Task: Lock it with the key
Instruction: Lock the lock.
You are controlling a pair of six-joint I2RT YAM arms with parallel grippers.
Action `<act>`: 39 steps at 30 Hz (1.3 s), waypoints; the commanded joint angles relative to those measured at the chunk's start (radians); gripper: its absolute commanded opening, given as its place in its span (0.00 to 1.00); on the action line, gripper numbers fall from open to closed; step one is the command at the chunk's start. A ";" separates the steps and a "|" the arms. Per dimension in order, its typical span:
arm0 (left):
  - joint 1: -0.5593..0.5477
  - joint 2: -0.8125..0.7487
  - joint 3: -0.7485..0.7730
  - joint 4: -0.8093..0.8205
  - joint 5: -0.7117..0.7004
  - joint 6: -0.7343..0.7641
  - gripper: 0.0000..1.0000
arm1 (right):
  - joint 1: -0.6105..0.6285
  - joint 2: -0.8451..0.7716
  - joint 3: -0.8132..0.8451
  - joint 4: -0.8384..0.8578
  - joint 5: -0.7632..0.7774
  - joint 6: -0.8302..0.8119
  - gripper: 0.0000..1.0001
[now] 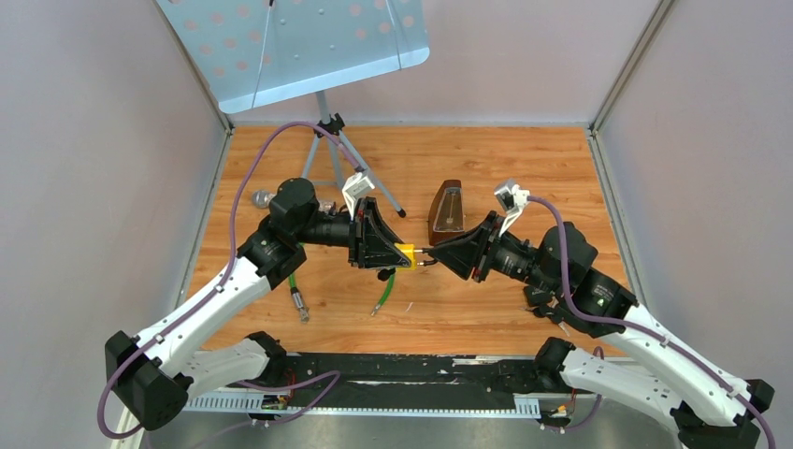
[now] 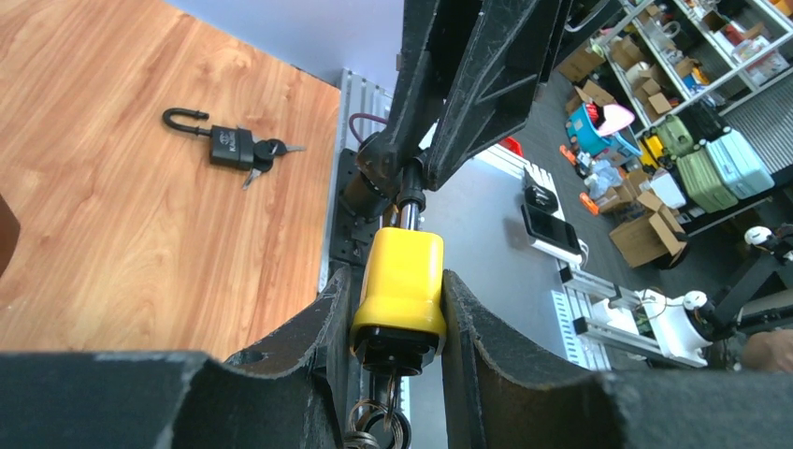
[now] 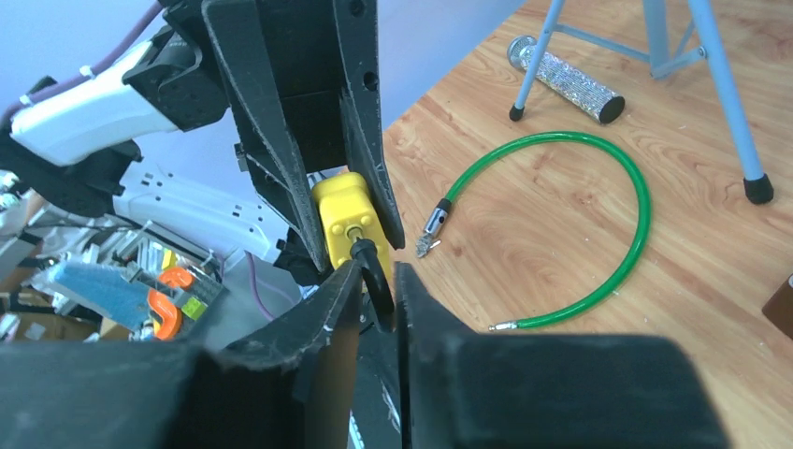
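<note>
From above, the two arms meet in the middle over the wooden table (image 1: 524, 168). The left gripper (image 1: 396, 254) holds the yellow lock (image 1: 406, 254) over the table. The right gripper (image 1: 439, 256) is just beside it on the right. A green cable (image 1: 386, 292) lies on the table, a bit nearer than the lock.

In the left wrist view, the left jaws are clamped on two sides of the yellow lock. A black padlock (image 2: 229, 145) with keys lies on the table, well apart.

In the right wrist view, the shackle (image 3: 374, 267) sticks out of the yellow lock. The right jaws stand a little apart with the shackle between them. I cannot tell if they squeeze it
</note>
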 commanded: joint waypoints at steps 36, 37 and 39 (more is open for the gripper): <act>-0.007 -0.026 0.001 0.071 0.041 -0.043 0.00 | -0.005 0.105 -0.028 0.120 -0.208 -0.041 0.00; -0.006 -0.025 -0.002 0.077 0.039 -0.047 0.00 | -0.005 0.115 -0.026 0.127 -0.212 -0.038 0.00; -0.006 -0.024 -0.011 0.082 0.036 -0.050 0.00 | -0.005 0.130 -0.025 0.140 -0.226 -0.033 0.00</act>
